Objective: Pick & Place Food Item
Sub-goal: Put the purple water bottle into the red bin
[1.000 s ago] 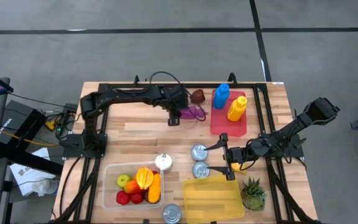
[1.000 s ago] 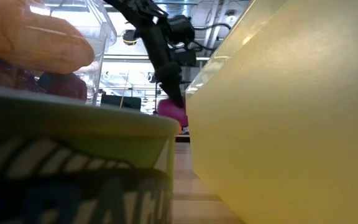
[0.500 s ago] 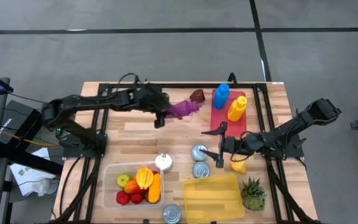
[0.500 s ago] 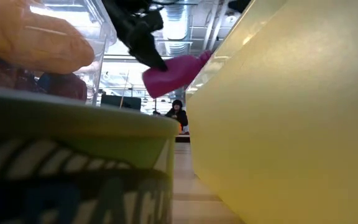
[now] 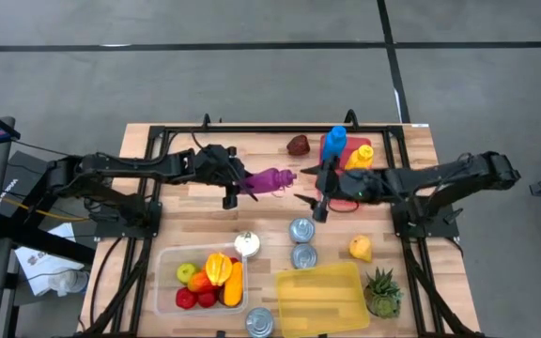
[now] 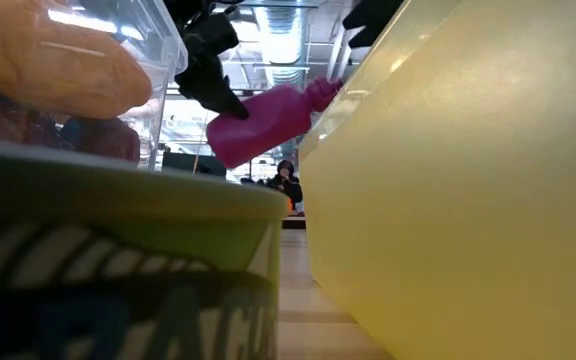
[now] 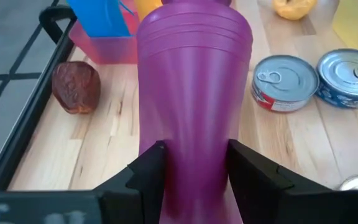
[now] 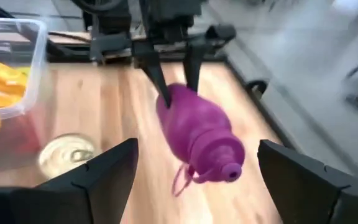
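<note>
A magenta bottle (image 5: 269,178) hangs in the air over the middle of the table, lying nearly level, its cap (image 8: 230,169) toward the table's right. My left gripper (image 5: 240,186) is shut on its base end; it also shows in the low view (image 6: 213,75) above the bottle (image 6: 268,120). My right gripper (image 5: 306,191) is open wide just right of the cap, touching nothing. In the right wrist view its fingers stand far apart on either side of the bottle (image 8: 197,134). My left gripper pinches the bottle's body near its base (image 7: 194,155) between its two fingers (image 7: 151,165), one on each side. The fingers come slanting down from the table's left, along the bottle. The bottle is lifted clear of the table, nearly level, cap end slightly raised.
A red tray (image 5: 330,187) at the far right holds a blue bottle (image 5: 334,143) and a yellow bottle (image 5: 358,160). A brown item (image 5: 298,145) lies beside it. Two cans (image 5: 301,229), a yellow fruit (image 5: 361,248), a fruit bin (image 5: 205,277), a yellow container (image 5: 319,299) and a plant (image 5: 381,293) stand nearer.
My left gripper has lifted the magenta bottle off the table beside the red tray and carried it toward the table's left and a little nearer. My right gripper has gone from beside the yellow container toward the far edge and left, up to the bottle's cap end, staying open.
</note>
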Controlling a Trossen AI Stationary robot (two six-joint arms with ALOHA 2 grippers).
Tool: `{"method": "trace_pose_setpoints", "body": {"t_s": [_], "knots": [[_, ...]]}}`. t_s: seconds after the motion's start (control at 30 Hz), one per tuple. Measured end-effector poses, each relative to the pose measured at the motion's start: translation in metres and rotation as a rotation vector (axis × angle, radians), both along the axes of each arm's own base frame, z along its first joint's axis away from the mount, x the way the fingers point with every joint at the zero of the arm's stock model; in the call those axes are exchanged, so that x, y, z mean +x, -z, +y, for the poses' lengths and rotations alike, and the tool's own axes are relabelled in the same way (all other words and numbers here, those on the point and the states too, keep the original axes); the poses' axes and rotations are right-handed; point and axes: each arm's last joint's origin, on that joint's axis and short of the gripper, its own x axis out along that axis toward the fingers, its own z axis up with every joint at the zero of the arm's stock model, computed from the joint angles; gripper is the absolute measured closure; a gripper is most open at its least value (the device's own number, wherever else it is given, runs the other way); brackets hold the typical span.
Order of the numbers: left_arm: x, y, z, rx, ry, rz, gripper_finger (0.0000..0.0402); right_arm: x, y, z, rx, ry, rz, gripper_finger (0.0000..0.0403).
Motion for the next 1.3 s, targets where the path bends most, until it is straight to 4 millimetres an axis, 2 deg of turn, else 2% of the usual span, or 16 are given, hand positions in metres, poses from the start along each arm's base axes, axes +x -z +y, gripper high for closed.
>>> {"method": "trace_pose_setpoints", "body": {"t_s": [0.13,0.43,0.77,0.9,1.1,1.3], "knots": [[0.001,0.0,-0.001,0.008,0.008,-0.004,0.0255,0.0,0.0,-0.014,0.082,0.004,0.032,0.0074],[0.002,-0.002,-0.003,0.03,0.03,-0.026,0.0257,0.009,0.012,-0.027,0.085,0.059,0.082,0.0018],[0.002,-0.002,-0.003,0.031,0.043,-0.027,0.0258,0.036,0.041,-0.044,0.1,0.048,0.138,0.0015],[0.002,-0.002,-0.003,0.03,0.045,-0.027,0.0258,0.041,0.044,-0.053,0.12,0.034,0.118,0.0015],[0.002,-0.002,-0.004,0.04,0.056,-0.017,0.0258,0.044,0.044,-0.057,0.144,0.006,0.107,0.0035],[0.002,-0.002,-0.004,0.042,0.057,-0.018,0.0258,0.044,0.045,-0.054,0.152,-0.015,0.112,0.0092]]}}
